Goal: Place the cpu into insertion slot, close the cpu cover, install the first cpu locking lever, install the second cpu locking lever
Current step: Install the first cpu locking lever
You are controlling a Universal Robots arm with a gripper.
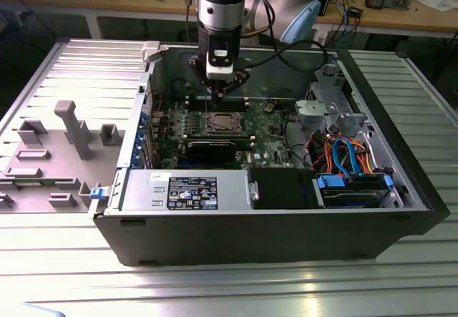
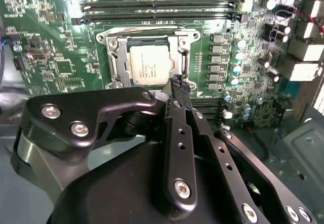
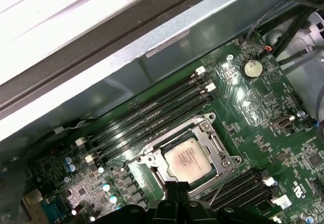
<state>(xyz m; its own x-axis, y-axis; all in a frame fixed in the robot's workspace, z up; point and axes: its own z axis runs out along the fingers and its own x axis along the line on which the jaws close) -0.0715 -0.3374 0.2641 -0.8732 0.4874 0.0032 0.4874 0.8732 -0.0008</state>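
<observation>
Second wrist view: we saw closed, seemingly empty fingers (image 2: 178, 90) beside the seated cpu (image 2: 149, 64), judged light, fragile, best edge-held.

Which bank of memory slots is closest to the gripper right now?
The bank right beside the gripper, next to the case wall; the other bank sits beyond the cpu.

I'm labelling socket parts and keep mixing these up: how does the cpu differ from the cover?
The cpu is a solid pale plate with print on top; the cover is an open frame with a large window. The cpu is smaller and sits inside that window; the cover rings it. The cpu looks matte, the cover shinier. Both are square, metallic and lie flat on the green board.
</observation>
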